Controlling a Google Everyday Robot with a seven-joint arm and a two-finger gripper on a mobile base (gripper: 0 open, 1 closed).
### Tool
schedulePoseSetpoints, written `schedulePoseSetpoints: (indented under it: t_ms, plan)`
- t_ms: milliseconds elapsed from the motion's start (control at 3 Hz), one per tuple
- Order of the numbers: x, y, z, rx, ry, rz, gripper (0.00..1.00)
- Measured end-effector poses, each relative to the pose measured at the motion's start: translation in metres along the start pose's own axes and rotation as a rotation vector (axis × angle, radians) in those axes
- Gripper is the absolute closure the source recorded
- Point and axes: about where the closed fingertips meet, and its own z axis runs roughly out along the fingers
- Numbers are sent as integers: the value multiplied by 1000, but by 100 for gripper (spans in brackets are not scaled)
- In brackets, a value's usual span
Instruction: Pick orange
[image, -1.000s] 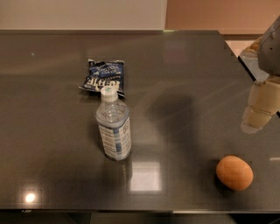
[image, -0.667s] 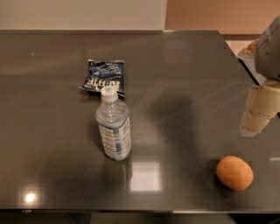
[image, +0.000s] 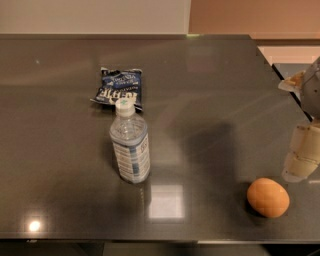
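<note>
The orange (image: 268, 197) sits in the lower right of the frame, resting on the table close to its front edge, and nothing is touching it.

The dark, glossy table (image: 215, 80) fills nearly the whole view, from the pale wall along the top down to the bottom edge. A broad soft shadow lies across its middle right. A square patch of reflected light (image: 165, 201) shines near the front centre, and a small bright glint (image: 34, 225) shows at lower left.

At the right edge, partly cut off by the frame, the arm comes in, grey up top, with the cream-coloured gripper (image: 300, 160) hanging below it. The gripper hovers above and just to the right of the orange, clear of it and carrying nothing. It is spread wide open.

Left of centre, a clear plastic water bottle (image: 130, 150) stands upright with a white cap and a pale printed label. It is well apart from the orange.

Just behind the bottle, towards upper left, a dark blue snack bag (image: 118, 89) lies flat and crumpled. Its white lettering is too blurred to read. In the picture its near edge meets the bottle's cap.
</note>
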Motion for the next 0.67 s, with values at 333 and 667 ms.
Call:
schedulePoseSetpoints:
  t_ms: [333,667]
  plan:
    - [16,18,7,-44,-19,24,0]
    - [22,41,16,-77,-52,11,0]
